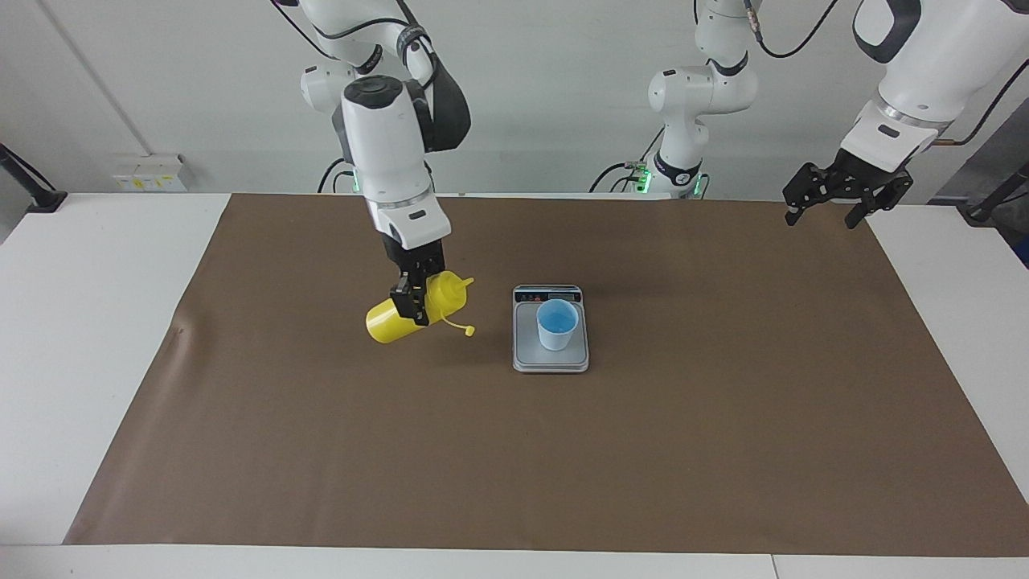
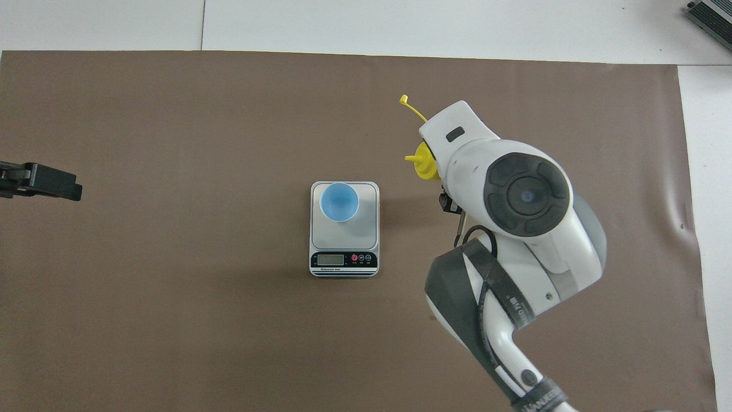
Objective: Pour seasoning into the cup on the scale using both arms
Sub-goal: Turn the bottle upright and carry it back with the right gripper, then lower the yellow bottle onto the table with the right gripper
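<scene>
Yellow seasoning bottle (image 1: 414, 314): tilted, nozzle raised, cap dangling on its tether, held above the mat. Light blue cup (image 1: 557, 323): upright on the silver-grey scale (image 1: 551, 359).

Right gripper (image 1: 416, 299) clamps tilted seasoning (image 1: 412, 310) over mat (image 1: 723, 418).
</scene>
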`<state>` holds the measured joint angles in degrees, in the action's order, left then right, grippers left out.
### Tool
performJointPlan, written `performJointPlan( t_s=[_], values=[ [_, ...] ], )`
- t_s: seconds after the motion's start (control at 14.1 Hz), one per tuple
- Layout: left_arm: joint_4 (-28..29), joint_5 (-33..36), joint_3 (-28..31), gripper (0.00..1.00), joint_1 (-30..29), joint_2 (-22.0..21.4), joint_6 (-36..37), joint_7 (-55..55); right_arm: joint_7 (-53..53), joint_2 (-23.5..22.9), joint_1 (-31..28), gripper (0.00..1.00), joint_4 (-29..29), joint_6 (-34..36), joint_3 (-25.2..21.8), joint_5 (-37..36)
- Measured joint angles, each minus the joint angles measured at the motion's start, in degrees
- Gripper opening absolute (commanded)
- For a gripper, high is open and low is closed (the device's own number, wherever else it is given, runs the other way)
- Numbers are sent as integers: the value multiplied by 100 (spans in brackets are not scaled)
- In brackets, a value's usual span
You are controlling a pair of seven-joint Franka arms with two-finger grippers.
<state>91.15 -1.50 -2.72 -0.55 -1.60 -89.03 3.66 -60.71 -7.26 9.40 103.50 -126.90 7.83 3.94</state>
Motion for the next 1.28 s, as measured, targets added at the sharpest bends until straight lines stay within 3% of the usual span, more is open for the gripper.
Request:
performJointPlan(
  t_s=[0.35, 0.64, 0.99, 1.28],
  values=[
    [0, 0, 0, 100, 0, 0, 0, 0, -2083, 1, -968, 0, 296, 1, -14, 2663],
    [0, 0, 0, 100, 0, 0, 0, 0, -3807, -10, -1660, 0, 1065, 101, -22, 4778],
    [0, 0, 0, 100, 0, 0, 0, 0, -4900, -25, -1956, 0, 1737, 111, -20, 5677],
    [0, 0, 0, 100, 0, 0, 0, 0, -5243, -26, -2173, 0, 2025, 215, -19, 5901]
  ],
)
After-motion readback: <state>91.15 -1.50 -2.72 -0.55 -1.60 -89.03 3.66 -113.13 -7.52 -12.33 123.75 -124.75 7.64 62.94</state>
